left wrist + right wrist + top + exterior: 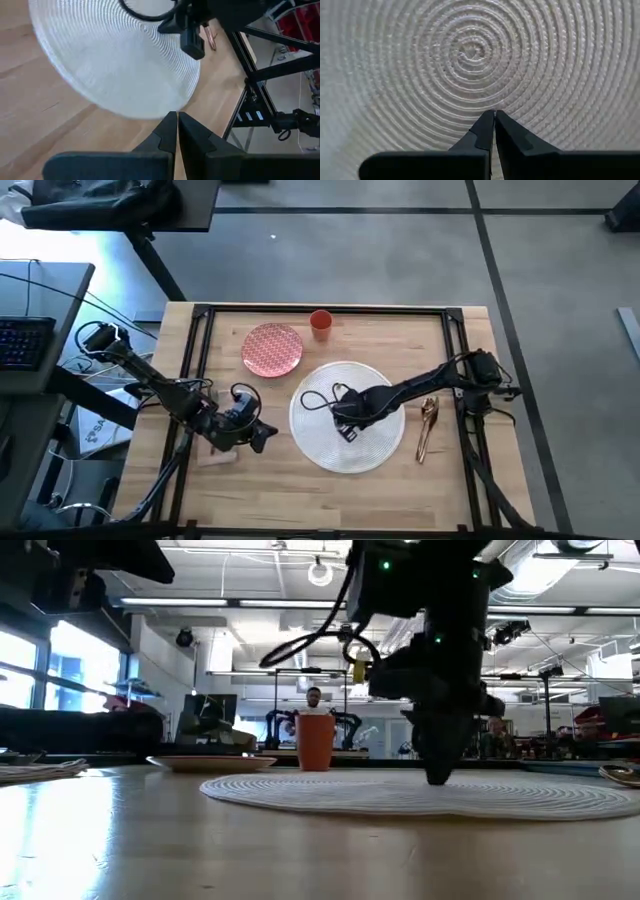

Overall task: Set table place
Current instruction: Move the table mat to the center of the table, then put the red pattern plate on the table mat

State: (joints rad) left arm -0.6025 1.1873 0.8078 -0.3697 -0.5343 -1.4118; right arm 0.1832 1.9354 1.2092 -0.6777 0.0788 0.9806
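Light wood formed the top of the large rectangular bench (300,480), which had a black metal frame along its edges. On it, right of the middle, lay the large round white woven placemat (375,450). The right gripper (347,423) stood over the placemat, close to its centre, and its 2 dark fingers (485,132) were pressed together with nothing between them. In the low view this gripper reached down to the placemat surface, but I could not tell if it really touched.

The smaller round red-patterned plate (272,349) lay toward the far side of the bench, just beside the placemat's far left edge and apart from it. The small orange cup (320,323) stood upright near the far edge, just right of the plate. The copper-coloured cutlery (427,425) lay on the bare wood just right of the placemat.

The left gripper (262,434) waited over the wood left of the placemat, near its edge, and its 2 fingers (167,132) were also closed and empty.
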